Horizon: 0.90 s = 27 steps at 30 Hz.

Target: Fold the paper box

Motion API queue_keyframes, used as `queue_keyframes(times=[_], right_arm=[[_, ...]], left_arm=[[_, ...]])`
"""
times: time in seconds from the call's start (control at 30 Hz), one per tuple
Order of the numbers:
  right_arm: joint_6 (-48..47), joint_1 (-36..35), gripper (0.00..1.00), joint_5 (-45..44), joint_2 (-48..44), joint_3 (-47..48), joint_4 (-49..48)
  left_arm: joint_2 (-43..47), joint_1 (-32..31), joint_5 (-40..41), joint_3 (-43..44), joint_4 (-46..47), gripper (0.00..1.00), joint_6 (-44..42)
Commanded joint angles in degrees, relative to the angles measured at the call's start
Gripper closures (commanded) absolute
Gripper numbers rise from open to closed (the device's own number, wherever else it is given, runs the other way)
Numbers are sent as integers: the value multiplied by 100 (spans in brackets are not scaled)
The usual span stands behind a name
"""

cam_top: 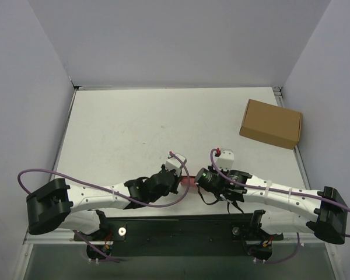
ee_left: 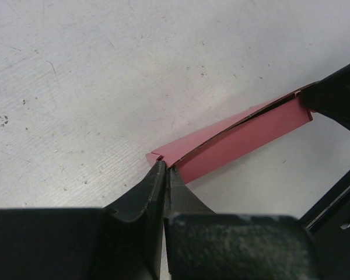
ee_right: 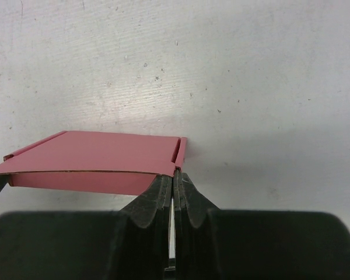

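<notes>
"Paper box [cam_top: 188, 180] first: where was it?"

"It hung between my two wrists, near the front edge of the table [cam_top: 134, 122], close to my bases. Going by the shadow under it, I judged it well off the surface. It was a partly folded pink box with its panels standing apart."

"And its long axis?"

"It ran left to right, straight from one gripper to the other. My left gripper [ee_left: 165, 169] was clenched on the small tab at the box's left corner, so the box stretched away from it towards the right. My right gripper [ee_right: 174, 175] was pinched shut on the opposite end, beside a short upturned flap, so the box stretched away to its left."

"Which arm was nearer?"

"Neither. Both were touching it, one at each end. I judged that any coming fold would turn on that shared line, with one end held steady while the other worked."

"Anything else about?"

"Only a brown cardboard box [cam_top: 271, 123], well apart at the far right."
</notes>
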State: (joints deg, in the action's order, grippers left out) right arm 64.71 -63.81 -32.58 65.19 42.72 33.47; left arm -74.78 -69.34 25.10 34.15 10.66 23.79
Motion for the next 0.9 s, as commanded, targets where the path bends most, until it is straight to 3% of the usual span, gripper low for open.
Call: queue_keyframes(times=[0.0, 0.87], right_arm=[[367, -70, 100, -135, -41, -281, -157], [472, -650, 100, -504, 459, -721, 300]], left_arm=[[-124, -88, -454, -216, -995, 100, 152], [-309, 175, -418, 48, -1470, 100, 179]])
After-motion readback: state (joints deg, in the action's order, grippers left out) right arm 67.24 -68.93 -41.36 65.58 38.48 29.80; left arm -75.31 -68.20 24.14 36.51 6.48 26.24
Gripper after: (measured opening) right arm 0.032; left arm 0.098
